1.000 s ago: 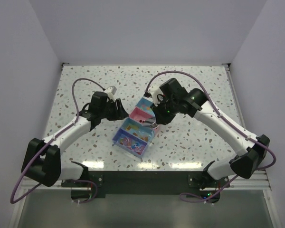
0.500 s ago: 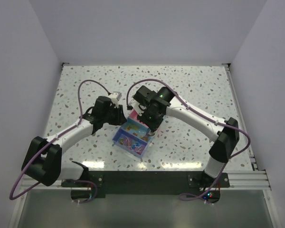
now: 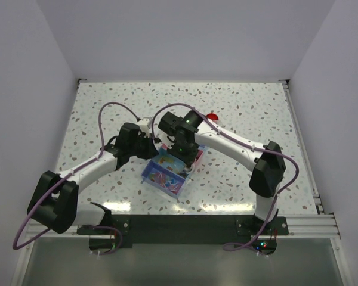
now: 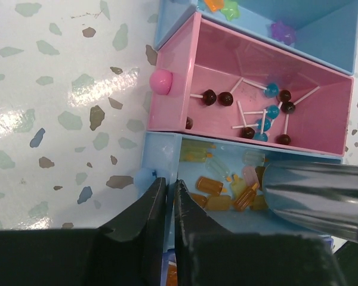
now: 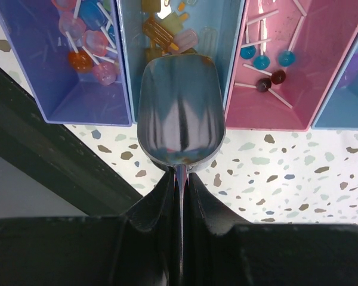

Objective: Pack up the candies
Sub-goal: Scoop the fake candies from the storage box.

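Observation:
A plastic tray point(image 3: 147, 173) has purple, blue and pink compartments side by side. Small candies point(image 4: 227, 193) shaped like ice lollies, orange, yellow and pink, lie in the blue compartment point(image 5: 137, 71). My left gripper point(image 4: 167, 182) is shut on that compartment's end wall, beside a small blue knob point(image 4: 144, 176). My right gripper point(image 5: 180, 176) is shut on the handle of a metal scoop point(image 5: 180, 113). The scoop's bowl point(image 4: 319, 199) hangs over the blue compartment just short of the candies point(image 5: 164, 30). In the top view both grippers meet over the tray, left gripper point(image 3: 150, 145), right gripper point(image 3: 187, 156).
Round lollipops lie in the pink compartment point(image 4: 185, 83) and in the purple one point(image 5: 59, 95). A round red lid point(image 3: 212, 115) sits on the speckled table behind the right arm. A dark rail point(image 5: 53, 155) runs along the table's near edge.
My right arm turned and lowered the scoop over the tray, uncovering the red lid. My left gripper moved in and closed on the blue compartment's wall.

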`<action>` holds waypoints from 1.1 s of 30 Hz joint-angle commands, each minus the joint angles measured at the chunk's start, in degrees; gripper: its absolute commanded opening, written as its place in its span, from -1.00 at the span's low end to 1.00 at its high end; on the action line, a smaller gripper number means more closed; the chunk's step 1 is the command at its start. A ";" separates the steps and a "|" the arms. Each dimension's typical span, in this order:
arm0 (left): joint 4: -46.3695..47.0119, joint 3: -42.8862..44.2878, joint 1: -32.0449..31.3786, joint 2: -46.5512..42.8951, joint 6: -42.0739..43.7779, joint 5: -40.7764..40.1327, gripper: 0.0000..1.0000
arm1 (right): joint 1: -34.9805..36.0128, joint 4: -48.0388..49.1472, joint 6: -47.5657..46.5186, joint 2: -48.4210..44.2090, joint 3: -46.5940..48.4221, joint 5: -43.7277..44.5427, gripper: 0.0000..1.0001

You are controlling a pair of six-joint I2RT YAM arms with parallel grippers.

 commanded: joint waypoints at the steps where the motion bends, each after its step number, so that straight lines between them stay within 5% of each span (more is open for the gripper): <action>1: 1.83 -0.64 0.06 0.13 1.09 -0.18 -0.77 | 0.49 0.24 -0.71 -0.03 -0.74 0.15 -1.00; 20: 3.15 -1.78 0.06 0.30 -0.94 2.72 -0.95 | 1.64 22.40 2.63 -2.58 -17.44 -0.91 -1.00; 33: 2.88 -1.78 0.06 0.48 -1.11 4.12 -0.99 | 1.64 23.19 5.18 1.72 -13.32 0.24 -1.00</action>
